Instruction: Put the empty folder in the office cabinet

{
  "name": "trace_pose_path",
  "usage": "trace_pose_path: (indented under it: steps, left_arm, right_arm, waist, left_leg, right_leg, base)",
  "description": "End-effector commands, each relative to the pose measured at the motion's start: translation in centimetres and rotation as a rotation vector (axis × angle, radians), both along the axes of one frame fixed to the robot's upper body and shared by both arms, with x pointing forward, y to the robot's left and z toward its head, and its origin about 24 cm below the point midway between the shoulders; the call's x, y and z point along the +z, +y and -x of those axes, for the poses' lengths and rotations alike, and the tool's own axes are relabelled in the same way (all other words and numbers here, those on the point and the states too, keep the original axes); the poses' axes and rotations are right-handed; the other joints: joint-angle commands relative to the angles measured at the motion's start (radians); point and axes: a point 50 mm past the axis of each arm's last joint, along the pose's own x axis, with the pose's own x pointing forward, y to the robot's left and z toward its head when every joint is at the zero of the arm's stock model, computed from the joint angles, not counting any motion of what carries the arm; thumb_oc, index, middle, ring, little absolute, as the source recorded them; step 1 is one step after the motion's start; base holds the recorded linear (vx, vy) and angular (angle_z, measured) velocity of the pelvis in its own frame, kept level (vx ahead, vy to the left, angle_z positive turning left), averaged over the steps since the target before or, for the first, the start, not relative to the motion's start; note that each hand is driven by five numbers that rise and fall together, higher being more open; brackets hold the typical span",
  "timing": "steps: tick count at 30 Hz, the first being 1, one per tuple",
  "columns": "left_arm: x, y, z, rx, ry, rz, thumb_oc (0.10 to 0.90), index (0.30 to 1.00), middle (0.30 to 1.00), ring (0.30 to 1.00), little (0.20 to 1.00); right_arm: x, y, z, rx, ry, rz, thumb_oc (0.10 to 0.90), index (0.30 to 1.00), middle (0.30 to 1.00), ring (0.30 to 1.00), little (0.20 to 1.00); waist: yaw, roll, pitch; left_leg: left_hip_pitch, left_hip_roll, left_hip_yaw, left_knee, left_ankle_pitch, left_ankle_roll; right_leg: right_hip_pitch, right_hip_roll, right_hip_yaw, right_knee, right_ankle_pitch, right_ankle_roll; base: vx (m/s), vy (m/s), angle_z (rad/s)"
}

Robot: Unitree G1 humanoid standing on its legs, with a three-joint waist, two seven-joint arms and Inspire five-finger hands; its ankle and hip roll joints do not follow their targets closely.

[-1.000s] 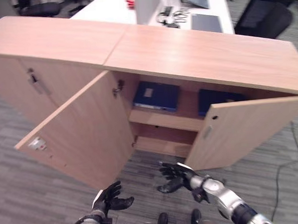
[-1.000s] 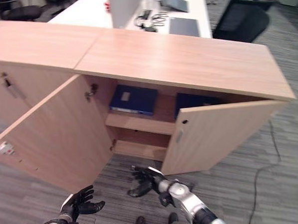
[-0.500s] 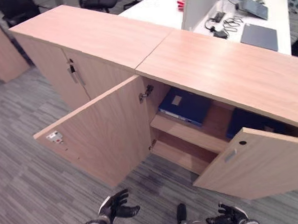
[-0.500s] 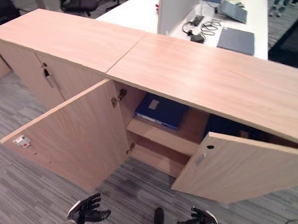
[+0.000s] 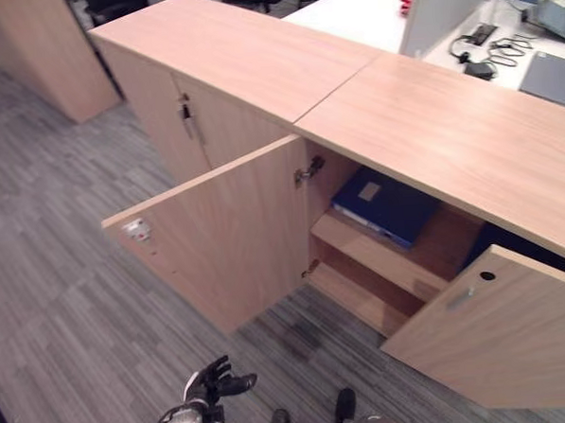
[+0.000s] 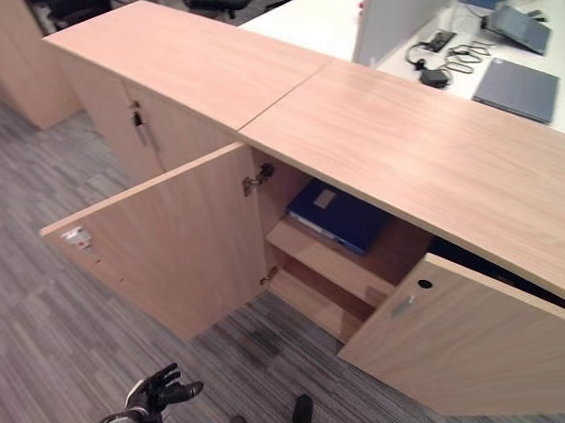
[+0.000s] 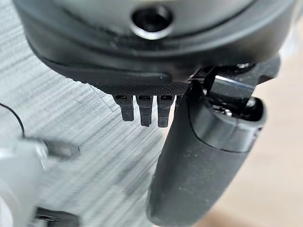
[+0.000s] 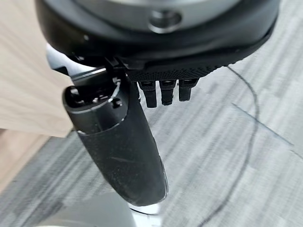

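Grey striped carpet (image 5: pixel 70 308) runs in front of a long, low wooden office cabinet (image 5: pixel 430 128), with a white table (image 6: pixel 348 18) carrying a laptop (image 6: pixel 515 87) and cables behind it. Two cabinet doors stand open: the left door (image 5: pixel 236 238) swung wide, the right door (image 5: pixel 502 337) angled out over the floor. Inside, a blue folder (image 5: pixel 385 206) lies flat on the upper shelf (image 5: pixel 380 263), and something dark sits further right behind the right door, too hidden to name.

The left hand (image 5: pixel 211 386) hangs well above the floor, its fingers loosely spread and holding nothing. The right hand (image 8: pixel 128 142) shows in its own wrist view above the carpet, thumb extended and fingers relaxed, also empty.

With the folder apparently already on the shelf, the remaining risks look tied to the doors. If either gets closed, a hand reaching forward from this height could knock the door or swing it too hard. The right door juts into the space before the robot and could be bumped in stepping forward. The folder lies near the shelf's front edge, so a slammed door might jog it.
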Motion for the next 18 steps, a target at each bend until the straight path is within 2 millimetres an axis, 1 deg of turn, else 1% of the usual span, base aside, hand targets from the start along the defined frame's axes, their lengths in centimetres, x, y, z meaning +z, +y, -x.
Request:
trace_pose_path:
  steps: [1,2,4,5,6,8,9,10,11,12,13,15,16,18]
  left_arm:
    - [1.1,3.4,0.5,0.154,-0.071,-0.069,0.800,0.900,0.900,0.900,0.900]
    - [1.1,3.4,0.5,0.154,-0.071,-0.069,0.800,0.900,0.900,0.900,0.900]
    - [0.6,4.2,1.6,0.177,-0.025,-0.080,0.800,0.900,0.900,0.900,0.900]
    - [0.6,4.2,1.6,0.177,-0.025,-0.079,0.800,0.900,0.900,0.900,0.900]
    - [0.6,4.7,1.9,0.187,-0.019,-0.087,0.800,0.900,0.900,0.900,0.900]
    - [0.9,5.7,2.1,0.218,-0.023,-0.108,0.800,0.900,0.900,0.900,0.900]
    - [2.0,8.0,1.7,0.244,-0.037,-0.179,0.800,0.900,0.900,0.900,0.900]
    - [2.0,8.0,1.7,0.244,-0.037,-0.179,0.800,0.900,0.900,0.900,0.900]
    - [2.7,8.9,1.2,0.239,-0.053,-0.212,0.800,0.900,0.900,0.900,0.900]
    - [4.5,10.8,0.0,0.229,-0.097,-0.294,0.800,0.900,0.900,0.900,0.900]
    - [4.5,10.8,-0.1,0.229,-0.098,-0.295,0.800,0.900,0.900,0.900,0.900]
    - [7.3,12.9,-2.1,0.189,-0.156,-0.419,0.800,0.900,0.900,0.900,0.900]
    - [9.7,14.1,-3.8,0.167,-0.211,-0.507,0.800,0.900,0.900,0.900,0.900]
    - [12.1,14.9,-5.4,0.137,-0.272,-0.586,0.800,0.900,0.900,0.900,0.900]
  right_arm:
    - [0.8,-3.1,2.5,-0.111,0.064,0.072,0.800,0.900,0.900,0.900,0.900]
    - [0.8,-3.1,2.5,-0.111,0.064,0.072,0.800,0.900,0.900,0.900,0.900]
    - [1.0,-3.7,3.5,-0.130,0.091,0.077,0.800,0.900,0.900,0.900,0.900]
    - [1.0,-3.8,3.5,-0.130,0.091,0.077,0.800,0.900,0.900,0.900,0.900]
    - [1.2,-4.1,3.8,-0.133,0.101,0.082,0.800,0.900,0.900,0.900,0.900]
    - [1.5,-4.8,4.0,-0.132,0.110,0.092,0.800,0.900,0.900,0.900,0.900]
    - [1.7,-5.3,4.3,-0.128,0.124,0.095,0.800,0.900,0.900,0.900,0.900]
    - [1.7,-5.3,4.3,-0.127,0.124,0.095,0.800,0.900,0.900,0.900,0.900]
    - [1.7,-5.4,4.3,-0.125,0.128,0.090,0.800,0.900,0.900,0.900,0.900]
    - [1.8,-5.6,4.3,-0.118,0.132,0.090,0.800,0.900,0.900,0.900,0.900]
    - [1.8,-5.6,4.3,-0.118,0.131,0.089,0.800,0.900,0.900,0.900,0.900]
    - [1.8,-5.7,4.1,-0.119,0.130,0.084,0.800,0.900,0.900,0.900,0.900]
    - [1.9,-5.8,4.1,-0.123,0.131,0.083,0.800,0.900,0.900,0.900,0.900]
    - [2.0,-6.0,4.2,-0.125,0.140,0.081,0.800,0.900,0.900,0.900,0.900]
  waist:
    - [0.015,0.040,-0.013]
    - [0.015,0.040,-0.013]
    - [0.014,0.055,-0.031]
    - [0.014,0.055,-0.031]
    - [0.016,0.059,-0.040]
    - [0.018,0.067,-0.051]
    - [0.020,0.071,-0.064]
    - [0.021,0.071,-0.064]
    - [0.022,0.072,-0.068]
    - [0.023,0.071,-0.071]
    - [0.023,0.070,-0.073]
    - [0.021,0.065,-0.075]
    - [0.017,0.062,-0.076]
    - [0.016,0.057,-0.075]
  left_leg:
    - [0.042,0.031,0.018,-0.116,0.122,-0.034]
    - [0.042,0.031,0.018,-0.117,0.122,-0.034]
    - [0.077,0.028,0.029,-0.179,0.139,-0.039]
    - [0.078,0.028,0.029,-0.180,0.139,-0.039]
    - [0.093,0.023,0.031,-0.201,0.141,-0.040]
    - [0.113,0.012,0.030,-0.233,0.142,-0.037]
    - [0.138,-0.003,0.034,-0.258,0.134,-0.032]
    - [0.139,-0.003,0.035,-0.258,0.134,-0.032]
    - [0.143,-0.010,0.035,-0.263,0.129,-0.029]
    - [0.147,-0.020,0.035,-0.264,0.121,-0.024]
    - [0.143,-0.022,0.035,-0.264,0.123,-0.023]
    - [0.149,-0.032,0.039,-0.264,0.112,-0.017]
    - [0.150,-0.041,0.042,-0.264,0.105,-0.012]
    - [0.158,-0.045,0.051,-0.264,0.096,-0.008]
  right_leg:
    - [0.050,0.033,0.118,0.063,-0.141,0.076]
    - [0.051,0.033,0.118,0.063,-0.141,0.076]
    - [0.070,0.034,0.111,0.041,-0.134,0.082]
    - [0.071,0.034,0.111,0.041,-0.134,0.082]
    - [0.080,0.035,0.111,0.027,-0.130,0.085]
    - [0.088,0.035,0.116,0.007,-0.118,0.090]
    - [0.100,0.034,0.130,-0.027,-0.098,0.101]
    - [0.100,0.034,0.130,-0.028,-0.097,0.102]
    - [0.103,0.033,0.133,-0.034,-0.092,0.105]
    - [0.105,0.028,0.141,-0.044,-0.082,0.113]
    - [0.102,0.027,0.141,-0.045,-0.079,0.113]
    - [0.104,0.021,0.150,-0.048,-0.070,0.124]
    - [0.101,0.015,0.156,-0.047,-0.063,0.131]
    - [0.104,0.011,0.163,-0.048,-0.062,0.138]
  base:
    - [0.02,0.103,0.40]
    - [0.04,0.107,0.50]
    - [0.06,0.108,0.54]
    - [0.05,0.092,0.44]
    - [0.04,0.119,0.35]
    - [0.05,0.191,0.20]
    - [0.04,0.164,0.04]
    - [0.04,0.166,-0.10]
    - [0.01,0.109,-0.09]
    - [0.01,0.110,-0.10]
    - [0.01,0.113,-0.02]
    - [0.00,0.102,-0.01]
    - [0.00,0.109,-0.10]
    - [0.00,0.074,-0.16]
